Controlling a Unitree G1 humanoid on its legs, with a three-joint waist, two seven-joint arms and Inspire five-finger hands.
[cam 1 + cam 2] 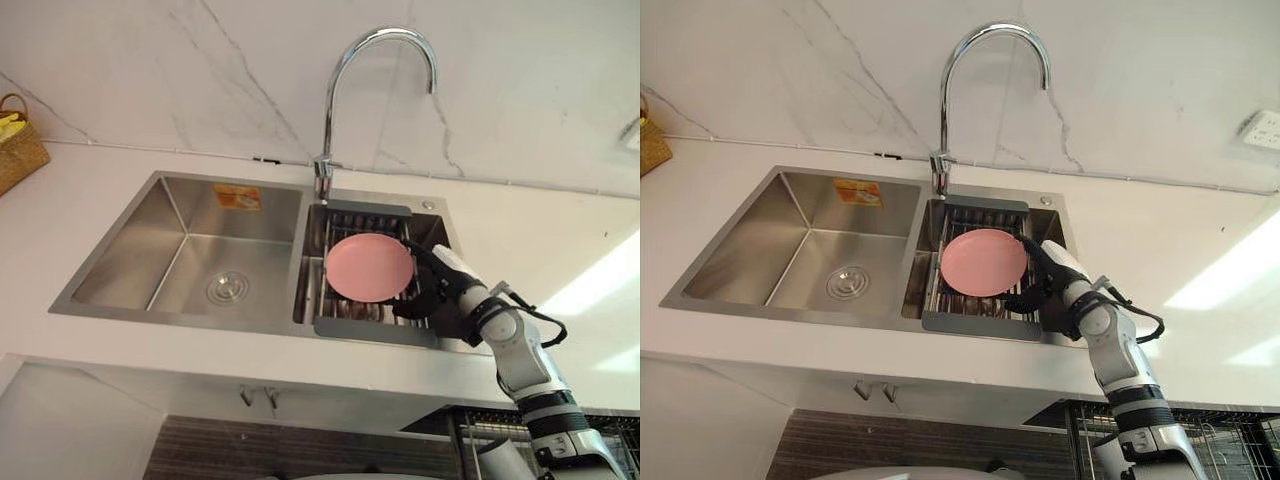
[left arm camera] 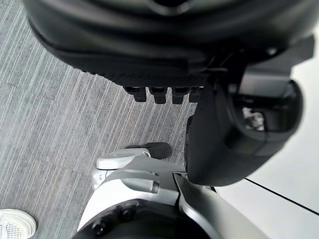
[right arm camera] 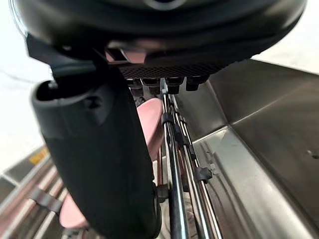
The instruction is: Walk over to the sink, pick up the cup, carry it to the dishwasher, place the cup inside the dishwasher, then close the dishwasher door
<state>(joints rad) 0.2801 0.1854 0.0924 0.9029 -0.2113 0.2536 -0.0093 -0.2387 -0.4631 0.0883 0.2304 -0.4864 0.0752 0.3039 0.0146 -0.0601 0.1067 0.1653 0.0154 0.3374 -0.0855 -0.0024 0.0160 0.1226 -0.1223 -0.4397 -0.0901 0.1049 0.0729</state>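
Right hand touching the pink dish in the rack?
Cannot tell. Head views: right hand at pink dish rim; wrist view: thumb hides any gap.

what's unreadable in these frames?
- Right hand at pink dish: grip unclear; its own dark bulk covers the contact in the eye views and the right wrist view.
- Wire rack: cut off by the eye views' bottom edge.
- Wicker basket: cut off by the left eye view's left edge.
- Left hand: seen end-on in the left wrist view, state unclear.
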